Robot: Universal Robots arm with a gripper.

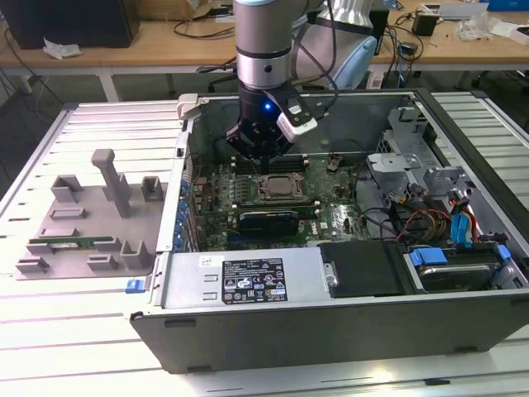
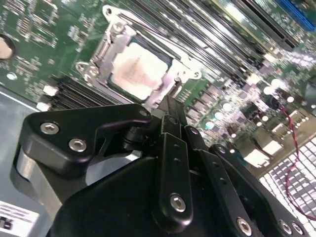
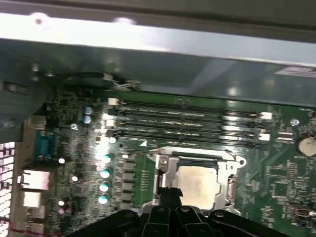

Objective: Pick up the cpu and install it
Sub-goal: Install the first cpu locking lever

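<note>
The cpu (image 1: 279,187) lies flat in the square socket frame (image 1: 261,195) on the green motherboard inside the open computer case. Both wrist views show its silver-grey top, cpu (image 2: 137,69) and cpu (image 3: 196,181), inside the metal frame (image 3: 163,174). My gripper (image 1: 262,155) hangs a little above the board, just behind the socket toward the case's back wall. Its black fingers meet in a narrow tip, gripper (image 2: 170,104) and gripper (image 3: 170,192), shut with nothing between them, at the edge of the socket frame.
Case walls (image 1: 186,178) ring the board. Memory slots (image 3: 187,121) run beside the socket. A power supply (image 1: 248,283) and a black drive bay (image 1: 364,266) sit at the front, with cables (image 1: 430,223) on the exterior view's right. A grey fixture tray (image 1: 83,219) holds a green memory stick (image 1: 70,246).
</note>
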